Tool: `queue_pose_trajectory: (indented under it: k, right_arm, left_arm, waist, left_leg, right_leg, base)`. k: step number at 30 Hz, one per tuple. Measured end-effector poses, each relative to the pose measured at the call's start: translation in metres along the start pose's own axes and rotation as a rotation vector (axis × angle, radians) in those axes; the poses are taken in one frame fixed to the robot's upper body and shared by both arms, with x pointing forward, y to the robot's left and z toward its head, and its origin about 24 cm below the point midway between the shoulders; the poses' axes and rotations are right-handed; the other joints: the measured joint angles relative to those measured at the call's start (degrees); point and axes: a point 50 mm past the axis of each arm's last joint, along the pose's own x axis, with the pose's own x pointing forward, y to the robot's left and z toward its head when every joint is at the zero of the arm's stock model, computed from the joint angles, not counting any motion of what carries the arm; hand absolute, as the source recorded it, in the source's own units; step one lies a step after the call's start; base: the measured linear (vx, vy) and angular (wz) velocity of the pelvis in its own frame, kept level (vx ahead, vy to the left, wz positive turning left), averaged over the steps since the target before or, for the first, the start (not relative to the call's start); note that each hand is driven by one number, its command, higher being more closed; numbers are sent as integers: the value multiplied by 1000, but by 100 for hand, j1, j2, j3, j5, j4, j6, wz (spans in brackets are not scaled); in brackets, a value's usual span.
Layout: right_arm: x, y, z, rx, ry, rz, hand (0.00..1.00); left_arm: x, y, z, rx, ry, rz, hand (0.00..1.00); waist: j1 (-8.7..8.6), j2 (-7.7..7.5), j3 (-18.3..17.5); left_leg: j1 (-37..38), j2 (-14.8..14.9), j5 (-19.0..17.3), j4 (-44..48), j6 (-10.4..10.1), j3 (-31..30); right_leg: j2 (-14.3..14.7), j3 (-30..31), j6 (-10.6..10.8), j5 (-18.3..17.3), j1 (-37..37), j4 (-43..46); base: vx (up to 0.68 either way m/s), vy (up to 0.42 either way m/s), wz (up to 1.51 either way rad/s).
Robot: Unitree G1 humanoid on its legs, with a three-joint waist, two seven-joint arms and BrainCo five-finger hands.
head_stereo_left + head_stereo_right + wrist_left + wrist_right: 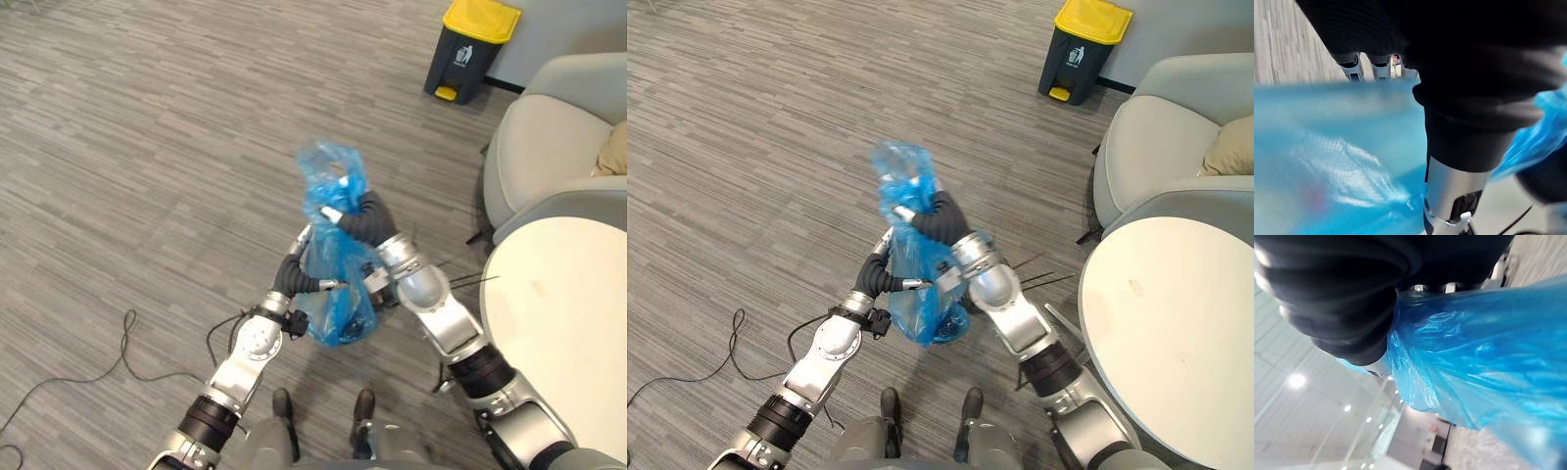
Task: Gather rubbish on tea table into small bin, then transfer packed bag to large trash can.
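1. Bag [338, 294]: blue, translucent plastic, packed. It is held in the air over the floor [147, 147], between both arms and in front of the robot.
2. R robot hand [364, 220]: closed round the bag's neck. The gathered top of the bag stands up above the grip and the full part hangs below it.
3. L robot hand [297, 269]: against the bag's side, lower than the R robot hand. It is open.
4. Surface [568, 323]: round, off-white top, to the robot's right, apart from the bag.
5. Room:
   - Floor is grey, in a narrow plank pattern.
   - Grey armchair [549, 147] just beyond the surface, w/ a beige cushion [615, 152] on its seat.
   - Can [472, 49] has a dark body and yellow lid. It stands on the floor past the armchair, well apart from the bag.
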Motion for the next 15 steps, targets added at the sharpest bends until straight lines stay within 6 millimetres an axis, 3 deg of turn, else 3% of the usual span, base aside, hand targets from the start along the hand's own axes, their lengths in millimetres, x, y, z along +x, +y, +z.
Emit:
queue_pose_trajectory:
  k: [1,11,12,15]
  right_arm:
    - [2,10,1,26,-5,47,100]
    - [0,35,-5,113,46,168,100]
    - [0,37,-5,115,46,175,0]
    - [0,40,-5,120,45,189,0]
  left_arm:
    - [0,-2,-1,1,2,-10,100]
    - [2,-8,-14,100,48,-44,100]
    - [2,-8,-14,99,50,-43,100]
    - [-3,-9,-18,93,67,-41,100]
  waist:
    - [-4,-51,-138]
    - [-1,-124,-345]
    - [2,-133,-371]
    - [-9,-142,-405]
  left_leg:
    - [15,-30,0,-18,0,30]
    - [259,-26,177,-413,45,121]
    - [288,-22,224,-475,38,127]
    - [401,-14,331,-663,16,130]
  right_leg:
    - [0,75,12,53,41,-132]
    - [87,339,-55,284,116,-382]
    - [103,353,-56,285,117,-394]
    - [139,365,-61,295,145,-424]
  base:
    - [9,54,-18]
    - [-62,3,-12]
    - [-54,-26,-5]
    - [-29,-22,-4]
